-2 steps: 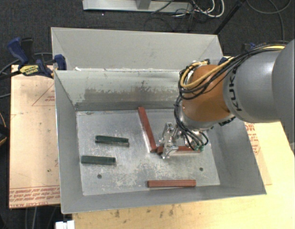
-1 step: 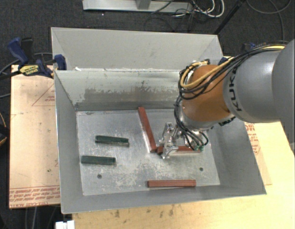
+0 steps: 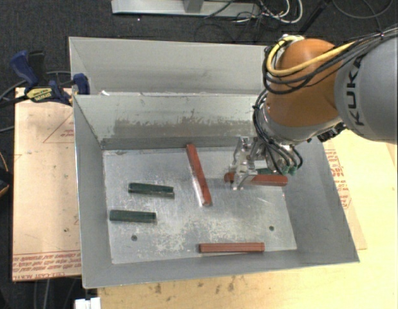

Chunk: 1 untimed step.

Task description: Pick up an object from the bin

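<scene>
grey bin had my pincer low at the inner end of a reddish bar on its right side; i couldn't tell its opening, so i'd centre squarely across before lifting.

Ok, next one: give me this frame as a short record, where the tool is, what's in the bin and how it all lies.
bin: grey metal
tool: low over the floor, right of middle, at the left end of the right red bar
right red bar: flat, lying crosswise
slanted red bar: middle, just left of the tool
front red bar: along the floor's near edge
upper green bar: left side, flat
lower green bar: left side, roughly parallel
grasp: cannot tell
</scene>
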Tool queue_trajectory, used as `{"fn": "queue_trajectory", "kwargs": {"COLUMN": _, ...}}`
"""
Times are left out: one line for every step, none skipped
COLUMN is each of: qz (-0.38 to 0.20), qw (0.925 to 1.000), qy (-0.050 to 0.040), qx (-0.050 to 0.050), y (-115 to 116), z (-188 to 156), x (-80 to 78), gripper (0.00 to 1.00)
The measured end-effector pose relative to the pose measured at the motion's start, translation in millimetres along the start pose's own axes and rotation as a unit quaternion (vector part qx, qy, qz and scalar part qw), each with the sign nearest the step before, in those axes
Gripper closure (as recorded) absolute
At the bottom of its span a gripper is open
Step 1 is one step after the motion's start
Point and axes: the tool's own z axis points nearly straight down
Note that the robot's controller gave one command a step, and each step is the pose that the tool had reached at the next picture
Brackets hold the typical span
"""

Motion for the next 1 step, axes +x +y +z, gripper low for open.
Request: {"fn": "queue_trajectory", "kwargs": {"qz": 0.0, "qw": 1.0, "qy": 0.0, "qx": 0.0, "y": 0.0, "z": 0.0, "x": 0.0, "gripper": 1.0}}
